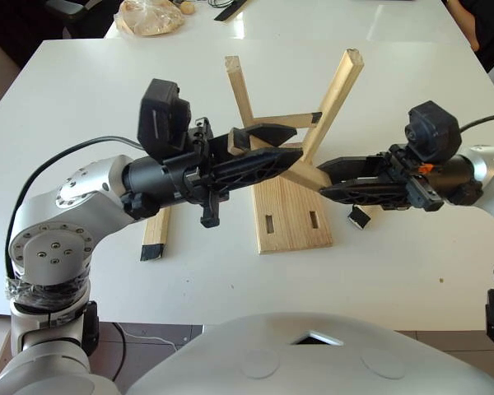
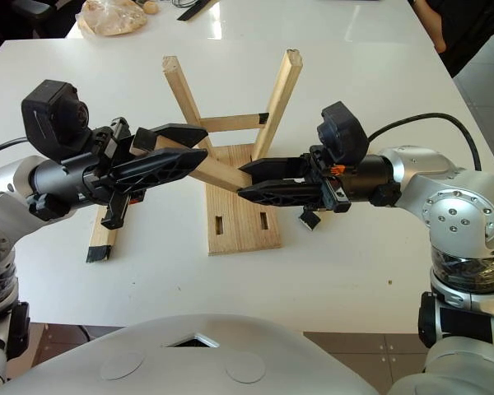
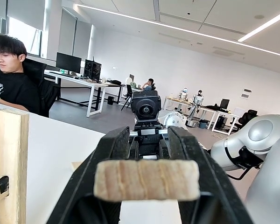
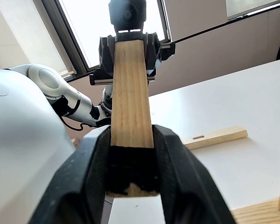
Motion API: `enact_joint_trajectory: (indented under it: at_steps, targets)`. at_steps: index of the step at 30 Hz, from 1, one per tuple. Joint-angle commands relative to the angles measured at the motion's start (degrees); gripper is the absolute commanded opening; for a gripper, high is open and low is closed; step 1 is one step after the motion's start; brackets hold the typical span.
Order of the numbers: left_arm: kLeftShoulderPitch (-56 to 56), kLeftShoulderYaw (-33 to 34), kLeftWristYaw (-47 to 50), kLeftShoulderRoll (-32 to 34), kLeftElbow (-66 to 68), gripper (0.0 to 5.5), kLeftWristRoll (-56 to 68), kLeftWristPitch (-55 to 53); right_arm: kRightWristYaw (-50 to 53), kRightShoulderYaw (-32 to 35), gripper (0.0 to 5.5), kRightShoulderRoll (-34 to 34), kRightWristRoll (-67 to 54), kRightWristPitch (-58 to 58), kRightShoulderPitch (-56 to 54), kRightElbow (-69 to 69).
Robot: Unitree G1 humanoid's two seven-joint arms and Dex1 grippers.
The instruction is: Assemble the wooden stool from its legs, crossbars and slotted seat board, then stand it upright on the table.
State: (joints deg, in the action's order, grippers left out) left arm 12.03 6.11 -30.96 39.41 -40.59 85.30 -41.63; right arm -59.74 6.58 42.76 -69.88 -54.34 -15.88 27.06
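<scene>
The white desk [image 1: 82,107] carries all the parts. The slotted seat board [image 1: 284,222] lies flat on it, directly under both end effectors. We judge it the heaviest piece, stiff and flat, so it is better to leave it lying and to bring the legs to it. Two slots in its near part are open.

Beyond the end effectors stands a frame of two legs joined by a crossbar [image 1: 281,122]. It seems to rise from the far end of the board, but we cannot see the joint.

The left end effector [image 1: 295,140] and the right end effector [image 1: 323,177] face each other above the board. Each is closed on one end of the same leg [image 2: 221,171], which hangs slanted between them. This leg is light, rigid and smooth wood. It can slip or turn between the fingers, so we think a hold across the flat sides, near the end, is safest.

Another leg [image 1: 155,234] lies on the desk below the left arm, behind its end effector.

Far beyond the left end effector, at the desk's far edge, lies a clear bag [image 1: 151,16]. Something pale brown is inside; we cannot tell what.
</scene>
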Motion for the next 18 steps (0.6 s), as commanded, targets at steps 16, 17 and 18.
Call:
enact_joint_trajectory:
  at_steps: [16, 17, 18]
  targets:
    - [-9.13, 10.03, -19.81, 16.12, 19.62, 1.31, -27.39, 5.38, 13.51, 8.26, 2.35, -5.25, 1.41, 5.47, 10.34, 1.87]
    - [-9.42, 9.92, -22.33, 18.35, 23.76, 1.31, -32.17, 8.33, 14.15, 9.15, 2.35, -5.57, 1.27, 6.01, 12.15, 3.02]
    - [-10.13, 10.10, -24.80, 20.42, 27.88, 1.31, -36.92, 11.82, 14.54, 9.57, 2.35, -5.85, 1.28, 6.49, 13.50, 3.89]
